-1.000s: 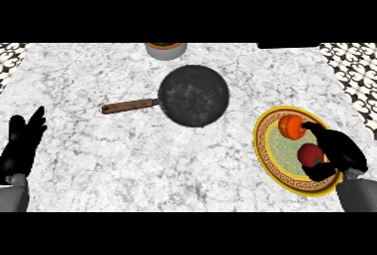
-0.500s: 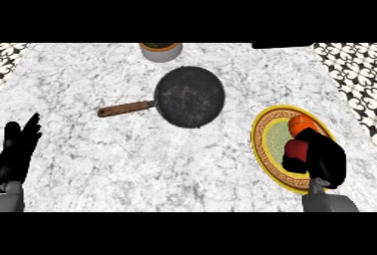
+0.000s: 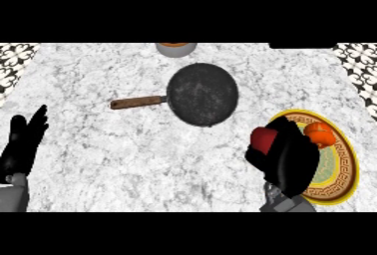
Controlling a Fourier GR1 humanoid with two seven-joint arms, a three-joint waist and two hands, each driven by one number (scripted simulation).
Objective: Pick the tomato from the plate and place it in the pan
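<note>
In the head view, the black right hand [image 3: 287,162] is seen over the left edge of the yellow-rimmed round plate with a patterned band [image 3: 350,167], at the right of the white marbled bench [image 3: 110,149]. Its fingers [image 3: 288,130] are curled round the red round tomato [image 3: 262,139], which shows at the hand's upper left, just at the plate's left rim. Whether the tomato is clear of the plate cannot be told from this angle. A small orange fruit [image 3: 320,133] is left lying on the plate, just beside the hand.

The dark round metal pan [image 3: 202,93] lies up and to the left of the held tomato, near but apart from it, and nothing is seen in it. Its brown wooden handle [image 3: 137,102] points left. A grey pot with an orange top [image 3: 177,48] stands at the far edge, behind the pan.

The black left hand [image 3: 26,142] is resting at the left edge, fingers straight and up, holding nothing.

The grasp is judged to be made. The carry over to the pan and the release into it are judged to be left.
</note>
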